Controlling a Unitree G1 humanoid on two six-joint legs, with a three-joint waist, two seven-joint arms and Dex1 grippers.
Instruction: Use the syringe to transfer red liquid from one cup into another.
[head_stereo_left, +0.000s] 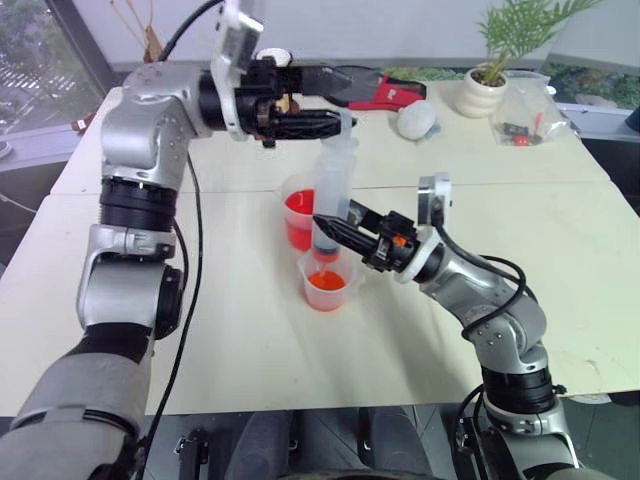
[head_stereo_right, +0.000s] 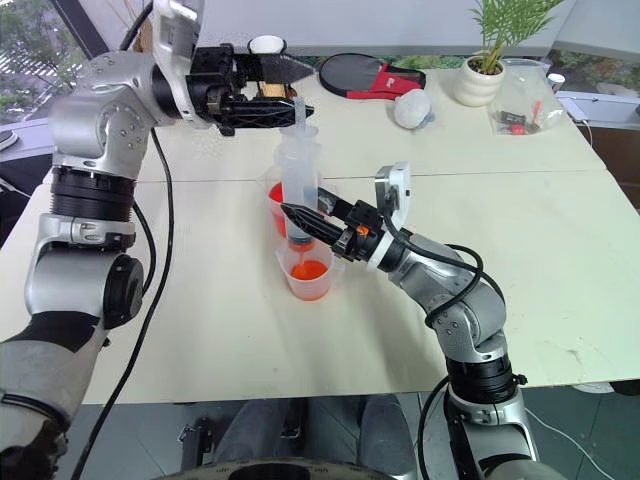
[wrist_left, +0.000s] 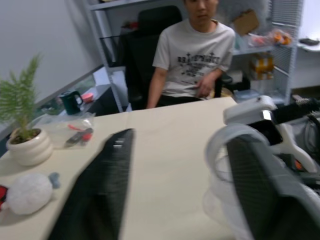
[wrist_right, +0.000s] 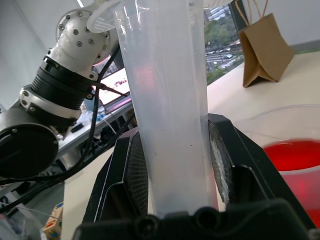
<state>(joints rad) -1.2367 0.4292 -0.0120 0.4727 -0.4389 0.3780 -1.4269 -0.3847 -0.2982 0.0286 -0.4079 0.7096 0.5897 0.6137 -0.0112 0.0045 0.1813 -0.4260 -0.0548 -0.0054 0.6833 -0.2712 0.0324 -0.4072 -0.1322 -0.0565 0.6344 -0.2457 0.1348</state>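
Syringe (head_stereo_left: 335, 195) stands upright over the smaller clear cup (head_stereo_left: 325, 282), its orange-red tip pointing down into the red liquid (head_stereo_left: 325, 281) there. The right gripper (head_stereo_left: 330, 227) pinches the thick barrel low down, fingers pressed against both sides. The left gripper (head_stereo_left: 335, 125) reaches in level at the plunger top (wrist_left: 227, 150), one finger (wrist_left: 260, 185) against its ring; its fingers look partly spread, but whether they grip cannot be told. Just behind stands the larger measuring cup (head_stereo_left: 297, 215), also holding red liquid, on the pale table (head_stereo_left: 250, 340).
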